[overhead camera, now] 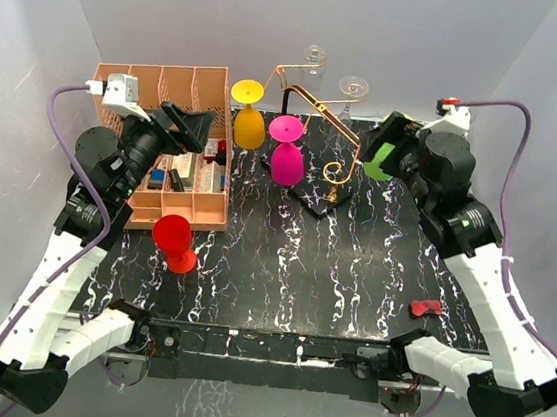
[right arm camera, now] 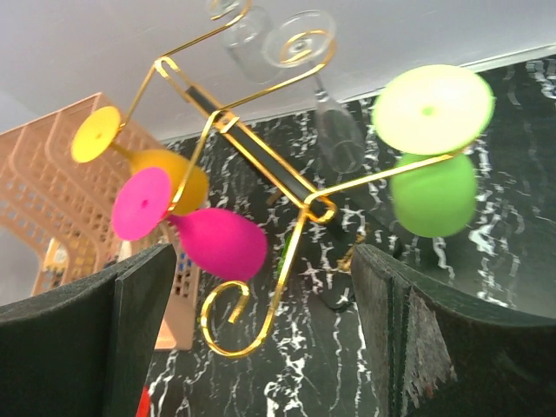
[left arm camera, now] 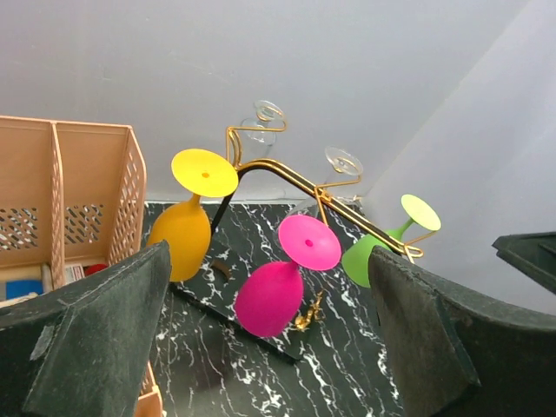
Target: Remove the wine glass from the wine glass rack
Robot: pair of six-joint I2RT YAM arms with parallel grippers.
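Gold wire wine glass rack [overhead camera: 316, 100]: at back.
Red wine glass [overhead camera: 173, 232]: on black table [overhead camera: 352, 267].
Left gripper [overhead camera: 193, 126]: apart, empty.
Right gripper [overhead camera: 390, 149]: apart, empty.

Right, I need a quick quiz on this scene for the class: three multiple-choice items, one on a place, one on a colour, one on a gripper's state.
1. Where is the red wine glass?
A) hanging on the wine glass rack
B) on the table by the peach organiser
C) inside the peach organiser

2. What colour is the glass hanging nearest the right gripper?
A) blue
B) green
C) black

3. How is the right gripper?
A) shut on a stem
B) shut on nothing
C) open, holding nothing

Answers:
1 B, it sits on the table in front of the peach organiser.
2 B, the green glass hangs on the arm nearest it.
3 C, its fingers stand wide apart with nothing between them.
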